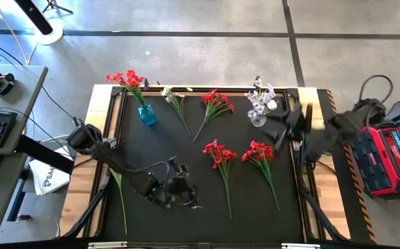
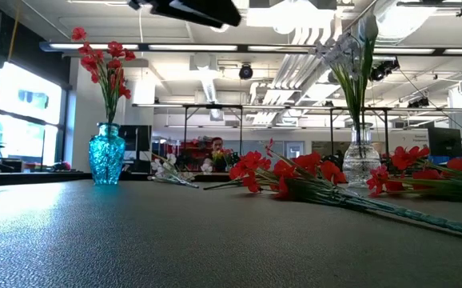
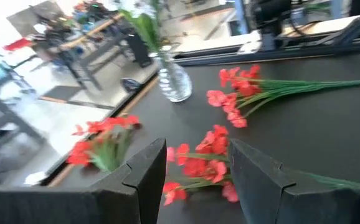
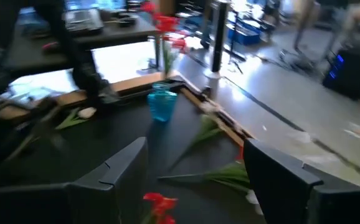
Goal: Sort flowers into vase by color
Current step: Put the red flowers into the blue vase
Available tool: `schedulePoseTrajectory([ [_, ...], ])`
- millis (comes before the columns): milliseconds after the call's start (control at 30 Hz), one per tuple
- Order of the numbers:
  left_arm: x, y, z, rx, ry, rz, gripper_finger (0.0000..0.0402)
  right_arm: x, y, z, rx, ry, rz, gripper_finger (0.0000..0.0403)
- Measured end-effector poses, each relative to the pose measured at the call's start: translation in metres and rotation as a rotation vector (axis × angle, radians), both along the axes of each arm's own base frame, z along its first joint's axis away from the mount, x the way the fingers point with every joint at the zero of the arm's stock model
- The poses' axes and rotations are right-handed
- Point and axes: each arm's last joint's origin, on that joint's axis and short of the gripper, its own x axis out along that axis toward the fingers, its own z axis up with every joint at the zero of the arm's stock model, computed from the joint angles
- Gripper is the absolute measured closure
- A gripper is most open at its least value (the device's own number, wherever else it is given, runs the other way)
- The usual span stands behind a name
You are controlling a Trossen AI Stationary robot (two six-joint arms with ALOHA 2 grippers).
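A blue vase (image 1: 146,114) (image 2: 106,156) at the far left holds red sprigs (image 1: 127,79). A clear vase (image 1: 257,119) (image 3: 172,79) at the far right holds white sprigs (image 1: 261,97). One white sprig (image 1: 176,100) and one red sprig (image 1: 216,104) lie flat between the vases. Two more red sprigs (image 1: 219,153) (image 1: 260,153) lie mid-table. My left gripper (image 1: 180,191) (image 3: 195,180) hovers open near the table's near edge, facing the mid-table red blossoms (image 3: 208,155). My right gripper (image 1: 279,131) (image 4: 192,174) is open beside the clear vase and holds nothing.
A pale-budded green stem (image 1: 120,194) lies along the mat's left edge. The mat sits in a wooden frame (image 1: 89,187). A red power unit (image 1: 387,159) stands off the table's right side. Bare mat (image 1: 248,214) lies toward the near edge.
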Motion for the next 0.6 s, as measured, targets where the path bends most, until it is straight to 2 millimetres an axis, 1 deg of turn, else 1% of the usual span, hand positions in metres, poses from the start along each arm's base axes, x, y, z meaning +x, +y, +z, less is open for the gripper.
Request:
schedulePoseTrajectory([
  [167,-0.019,-0.006,-0.008,0.033,-0.027,0.083,0.0243,0.016,0.055,-0.019,-0.049,0.046,0.149,0.0167],
  [300,-0.032,-0.002,-0.017,-0.087,-0.063,0.131,0.0243,0.026,0.103,-0.044,-0.052,0.096,0.254,0.0167],
  [367,-0.032,0.008,-0.021,-0.182,-0.046,0.169,0.0243,0.031,0.126,-0.061,-0.058,0.138,0.296,0.0167],
  [433,-0.027,0.021,-0.024,-0.265,-0.01,0.212,0.0243,0.035,0.145,-0.08,-0.059,0.184,0.321,0.0167],
  [533,-0.011,0.048,-0.026,-0.349,0.056,0.258,0.0243,0.042,0.168,-0.11,-0.063,0.239,0.315,0.0167],
  [600,0.003,0.071,-0.027,-0.375,0.112,0.271,0.0243,0.049,0.179,-0.131,-0.067,0.278,0.297,0.0167],
])
